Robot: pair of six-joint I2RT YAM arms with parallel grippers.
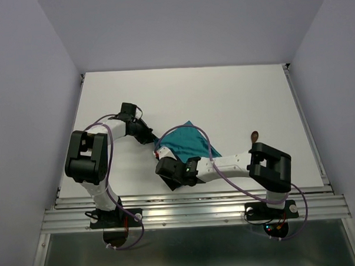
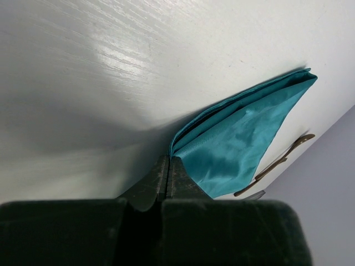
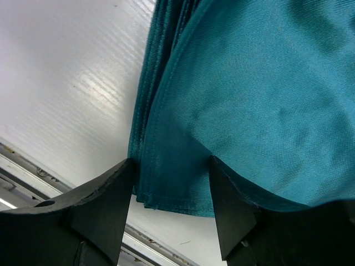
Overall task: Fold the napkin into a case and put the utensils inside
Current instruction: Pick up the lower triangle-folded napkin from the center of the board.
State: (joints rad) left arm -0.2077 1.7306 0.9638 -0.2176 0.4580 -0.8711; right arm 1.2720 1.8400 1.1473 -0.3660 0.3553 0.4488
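The left gripper (image 2: 168,165) clamps a corner of the glossy teal napkin (image 2: 238,138); the right gripper (image 3: 172,191), jaws apart, straddles its layered edge (folded, finely woven).

I work over a white counter (image 1: 223,95), its matte surface faintly ribbed in fine parallel lines and catching a soft glare up close. Pale lilac walls (image 1: 22,87) box it in on the left, back and right. Along its near edge run silvery metal rails (image 1: 193,213), with a darker grey-green panel (image 1: 188,250) below them.
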